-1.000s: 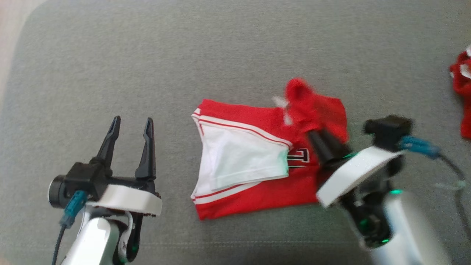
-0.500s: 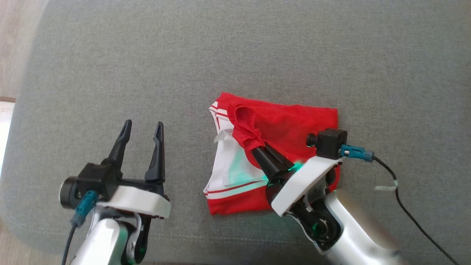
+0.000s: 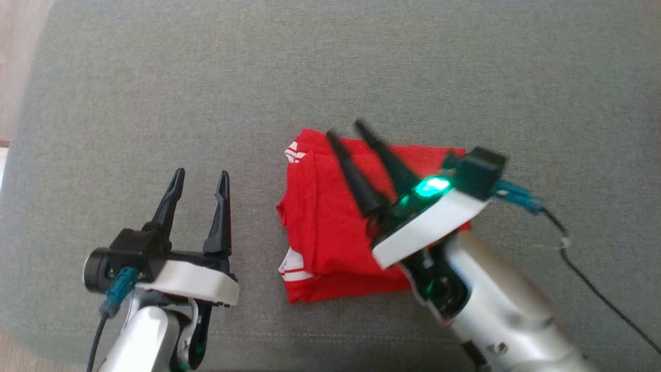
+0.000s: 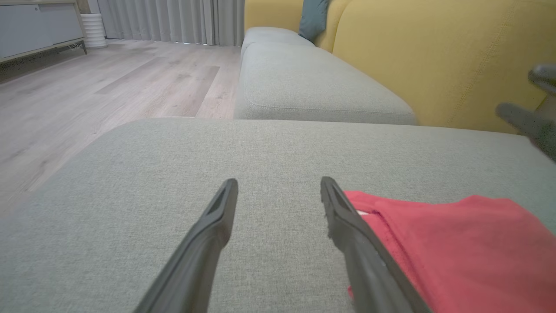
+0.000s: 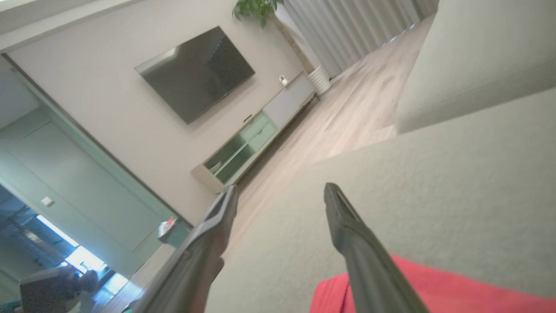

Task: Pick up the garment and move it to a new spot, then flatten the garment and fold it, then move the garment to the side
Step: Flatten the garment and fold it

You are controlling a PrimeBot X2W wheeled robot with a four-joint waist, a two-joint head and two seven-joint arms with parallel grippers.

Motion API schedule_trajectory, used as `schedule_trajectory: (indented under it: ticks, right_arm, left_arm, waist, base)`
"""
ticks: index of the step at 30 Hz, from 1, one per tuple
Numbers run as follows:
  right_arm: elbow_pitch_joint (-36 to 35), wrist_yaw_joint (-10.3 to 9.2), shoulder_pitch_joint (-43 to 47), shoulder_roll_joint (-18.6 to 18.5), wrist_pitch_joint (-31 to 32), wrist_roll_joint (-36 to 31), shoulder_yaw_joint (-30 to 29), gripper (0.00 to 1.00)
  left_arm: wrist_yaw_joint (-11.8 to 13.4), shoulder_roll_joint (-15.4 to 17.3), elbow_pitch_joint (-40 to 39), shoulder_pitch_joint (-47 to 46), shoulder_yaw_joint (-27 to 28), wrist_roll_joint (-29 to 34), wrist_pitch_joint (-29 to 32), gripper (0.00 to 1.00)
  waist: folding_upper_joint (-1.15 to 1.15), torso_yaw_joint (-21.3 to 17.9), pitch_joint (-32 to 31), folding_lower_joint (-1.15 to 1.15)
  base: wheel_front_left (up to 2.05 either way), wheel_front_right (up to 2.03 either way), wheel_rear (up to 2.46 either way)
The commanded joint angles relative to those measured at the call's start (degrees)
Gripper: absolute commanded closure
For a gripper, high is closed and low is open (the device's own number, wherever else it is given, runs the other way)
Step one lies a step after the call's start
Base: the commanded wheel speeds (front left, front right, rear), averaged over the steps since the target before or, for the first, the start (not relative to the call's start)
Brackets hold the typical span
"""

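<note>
The garment (image 3: 330,227), red with white stripes at its left edge, lies folded on the grey cushion (image 3: 330,77). My right gripper (image 3: 345,129) hangs open over the garment's upper part, fingers apart and pointing up-left, holding nothing. My left gripper (image 3: 200,178) stands open to the left of the garment, over bare cushion. In the left wrist view the garment (image 4: 456,243) lies just right of my left gripper (image 4: 278,184). In the right wrist view a red corner of the garment (image 5: 417,287) shows below my right gripper (image 5: 280,191).
A black cable (image 3: 594,289) trails from the right wrist across the cushion. The wood floor (image 3: 20,62) lies past the cushion's left edge. A yellow backrest (image 4: 434,52) rises behind the cushion, with another grey seat (image 4: 304,82) beyond.
My right gripper has opened and let go of the red fold, which now lies flat over the white part. The gripper has moved forward over the garment.
</note>
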Motion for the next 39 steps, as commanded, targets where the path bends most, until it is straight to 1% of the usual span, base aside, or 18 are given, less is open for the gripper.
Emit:
schedule_trajectory:
  ticks: [1, 4, 6, 9, 10, 15, 20, 23, 27, 34, 39]
  right_arm:
    - [-2.4, -0.04, -1.2, 0.9, -1.5, -1.9, -1.3, 0.00]
    - [-3.5, -0.04, -0.9, -1.1, -2.8, -7.1, -6.8, 0.00]
    - [-4.3, -0.04, 0.2, -3.2, -2.9, -11.6, -11.1, 0.00]
    - [-5.7, -0.04, 3.2, -6.2, -0.7, -18.3, -17.3, 0.00]
    - [-5.7, -0.04, 3.2, -6.2, -0.7, -18.3, -17.3, 0.00]
    - [-10.2, -0.04, 11.1, -8.6, 3.6, -24.9, -27.0, 0.00]
    - [-16.6, -0.04, 19.1, -8.5, 7.7, -28.0, -33.5, 0.00]
    - [-19.5, -0.04, 22.8, -7.7, 9.5, -28.9, -35.4, 0.00]
    - [-21.5, -0.04, 26.2, -6.6, 11.2, -29.5, -36.4, 0.00]
    - [-22.6, -0.04, 29.6, -5.6, 12.7, -29.6, -36.5, 0.00]
    - [-22.9, -0.04, 31.9, -5.3, 13.3, -29.3, -36.8, 0.00]
  left_arm:
    - [0.1, 0.7, -1.9, -2.5, 2.3, 0.7, -0.6, 0.00]
    - [0.3, 0.9, -2.0, -2.2, 2.7, 0.7, -0.6, 0.00]
    - [0.6, 1.0, -2.1, -2.0, 3.0, 0.7, -0.6, 0.00]
    - [1.0, 1.2, -2.5, -1.5, 3.5, 0.6, -0.6, 0.00]
    - [1.0, 1.2, -2.5, -1.5, 3.5, 0.6, -0.6, 0.00]
    - [1.8, 1.8, -2.9, -0.4, 4.7, 0.4, -0.7, 0.00]
    - [2.3, 2.3, -3.9, 1.0, 5.6, 0.4, -0.7, 0.00]
    - [2.6, 2.6, -4.0, 2.1, 5.8, 0.5, -0.7, 0.00]
    - [2.8, 3.0, -3.7, 3.6, 5.8, 0.7, -0.7, 0.00]
    - [3.5, 3.4, -3.7, 7.5, 5.4, 0.4, -0.4, 0.00]
    - [3.8, 3.5, -3.8, 9.9, 4.8, 0.1, 0.1, 0.00]
  waist:
    - [0.00, -0.3, 0.0, 0.00]
    - [0.00, -0.8, -0.1, 0.00]
    - [0.00, -1.3, -0.3, 0.00]
    - [0.00, -2.2, -0.7, 0.00]
    - [0.00, -2.2, -0.7, 0.00]
    - [0.00, -4.1, -2.1, 0.00]
    - [0.00, -5.6, -3.5, 0.00]
    - [0.00, -6.2, -4.7, 0.00]
    - [0.00, -6.7, -6.6, 0.00]
    - [0.00, -7.3, -10.7, 0.00]
    - [0.00, -6.9, -13.3, 0.00]
  base:
    - [0.00, 0.00, 0.00]
    - [0.00, 0.00, 0.00]
    - [0.00, 0.00, 0.00]
    - [0.00, 0.00, 0.00]
    - [0.00, 0.00, 0.00]
    - [0.00, 0.00, 0.00]
    - [0.00, 0.00, 0.00]
    - [0.00, 0.00, 0.00]
    - [0.00, 0.00, 0.00]
    - [0.00, 0.00, 0.00]
    - [0.00, 0.00, 0.00]
